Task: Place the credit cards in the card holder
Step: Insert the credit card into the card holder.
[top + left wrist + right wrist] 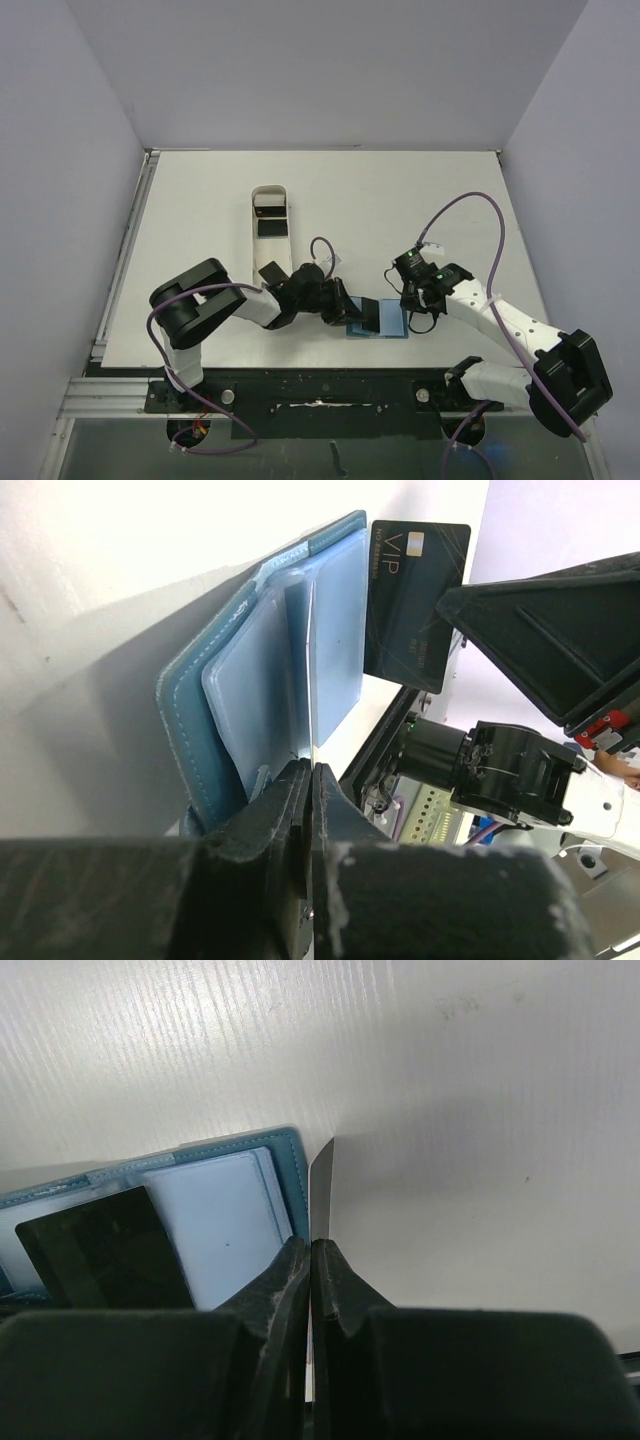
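The teal-blue card holder (393, 323) lies open near the table's front edge, between both grippers. My left gripper (350, 311) is shut on a thin clear inner sleeve of the card holder (215, 720), lifting that leaf (312, 770). My right gripper (409, 303) is shut on a black credit card, seen edge-on (322, 1185) just right of the holder's edge (290, 1175). In the left wrist view this card (415, 600) shows its VIP face beyond the holder. A dark rectangle (100, 1250) covers the holder's left panel; I cannot tell what it is.
A long white oval-ended tray (253, 240) stands behind the left arm with black cards (271, 228) in it. A dark flat piece (270, 272) sits at the tray's near end. Grey walls close in the table on three sides.
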